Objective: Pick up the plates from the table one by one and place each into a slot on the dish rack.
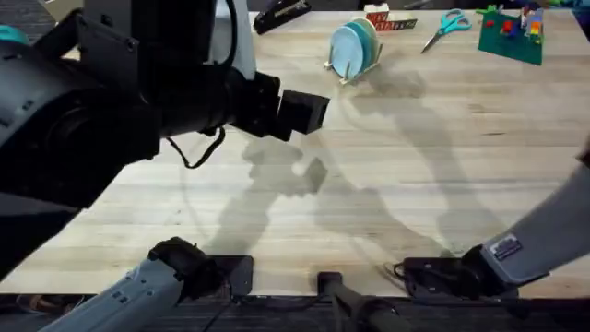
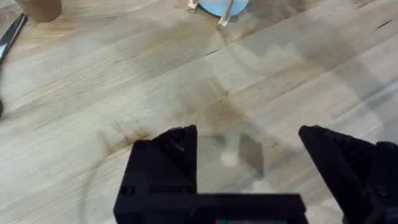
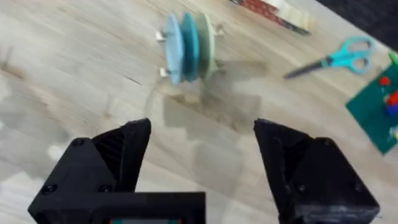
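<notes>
While overhead shows three plates [image 1: 355, 48] upright in the dish rack [image 1: 348, 72] far across the table [image 1: 415, 184], left gripper [image 2: 249, 149] and right gripper [image 3: 202, 152] hang spread, empty, well short.

Dark floor [image 1: 28, 11] beyond tabletop edge

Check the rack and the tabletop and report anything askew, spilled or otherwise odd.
Nothing stands out. The sky-blue plate, the turquoise plate and a cream plate stand upright on edge, side by side in the dish rack. The scissors lie flat on the table. No spills show, and both claws are open and empty.
</notes>
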Controlling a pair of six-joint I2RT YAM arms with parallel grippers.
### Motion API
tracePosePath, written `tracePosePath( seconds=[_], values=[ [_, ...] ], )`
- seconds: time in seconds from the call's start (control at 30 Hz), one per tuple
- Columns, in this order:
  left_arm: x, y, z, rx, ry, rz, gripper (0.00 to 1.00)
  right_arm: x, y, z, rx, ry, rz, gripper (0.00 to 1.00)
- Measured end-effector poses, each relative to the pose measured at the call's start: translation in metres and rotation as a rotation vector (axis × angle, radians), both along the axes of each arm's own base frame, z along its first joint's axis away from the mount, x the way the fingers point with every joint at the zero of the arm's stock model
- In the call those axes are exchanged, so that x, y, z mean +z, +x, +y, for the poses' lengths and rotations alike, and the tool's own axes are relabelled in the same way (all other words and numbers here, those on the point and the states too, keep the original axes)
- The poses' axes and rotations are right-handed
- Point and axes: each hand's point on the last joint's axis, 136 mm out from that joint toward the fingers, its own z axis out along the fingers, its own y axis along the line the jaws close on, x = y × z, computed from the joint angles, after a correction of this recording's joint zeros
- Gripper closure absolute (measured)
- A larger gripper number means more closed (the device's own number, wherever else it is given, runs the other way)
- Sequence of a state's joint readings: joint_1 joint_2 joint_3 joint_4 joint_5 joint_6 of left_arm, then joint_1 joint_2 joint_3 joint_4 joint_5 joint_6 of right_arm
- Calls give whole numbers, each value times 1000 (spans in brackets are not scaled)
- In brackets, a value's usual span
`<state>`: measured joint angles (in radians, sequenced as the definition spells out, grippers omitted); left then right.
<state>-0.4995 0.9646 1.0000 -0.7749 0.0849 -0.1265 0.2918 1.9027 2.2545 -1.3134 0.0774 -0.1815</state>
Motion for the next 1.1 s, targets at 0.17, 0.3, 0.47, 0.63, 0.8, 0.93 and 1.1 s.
tracePosePath(
  seconds=[0.17,0.3,0.47,0.63,0.8,0.93,1.1],
  values=[
    [0,0,0,0,0,0,7,-5,-24,-30,-58,33,43,5],
    [0,0,0,0,0,0,7,-18,-47,-31,-56,53,87,5],
    [0,0,0,0,0,0,6,-36,-73,-25,-30,70,85,5],
    [0,0,0,0,0,0,8,-47,-102,-27,-31,93,64,5],
    [0,0,0,0,0,0,7,-57,-123,-32,-47,109,48,5],
    [0,0,0,0,0,0,7,-57,-125,-32,-58,119,43,6],
    [0,0,0,0,0,0,7,-58,-125,-32,-69,124,46,6]
  ],
)
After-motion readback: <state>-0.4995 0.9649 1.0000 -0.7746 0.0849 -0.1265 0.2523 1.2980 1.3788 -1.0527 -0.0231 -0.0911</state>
